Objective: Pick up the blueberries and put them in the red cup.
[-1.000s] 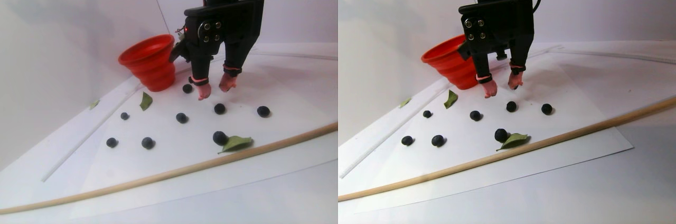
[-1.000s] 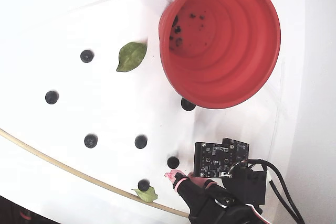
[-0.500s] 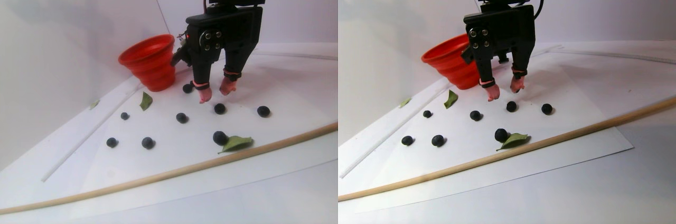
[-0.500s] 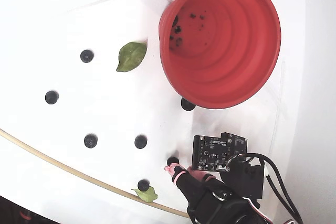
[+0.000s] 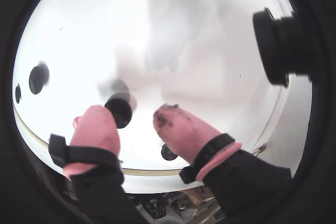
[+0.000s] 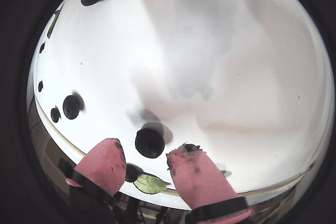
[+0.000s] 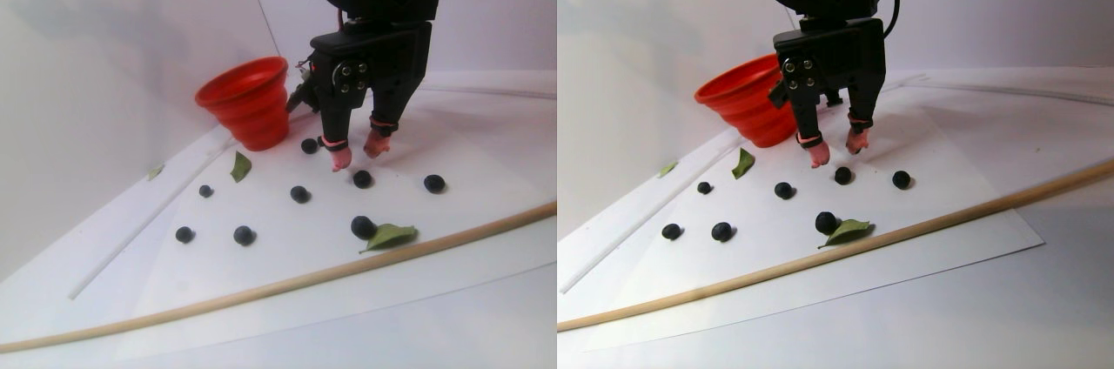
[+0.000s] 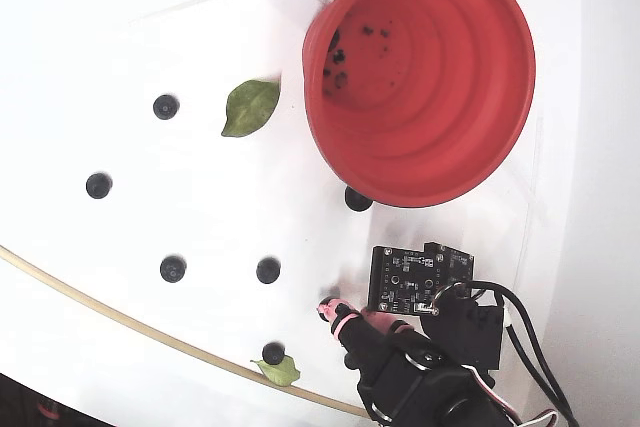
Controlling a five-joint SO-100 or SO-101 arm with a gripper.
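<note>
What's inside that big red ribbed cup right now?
In the fixed view, the red-orange ribbed cup shows stepped rings inside and a few dark specks near its bottom; no whole berry is visible there. One small dark blueberry sits outside, partly tucked under the rim.

Matt, ribbed red cup (image 8: 420, 87), seemingly silicone; matt white paper sheet (image 7: 287, 238); smooth wooden rod (image 7: 261, 292).

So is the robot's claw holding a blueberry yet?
Gripper: open, holding nothing; a blueberry sits between its pink fingertips.
</note>
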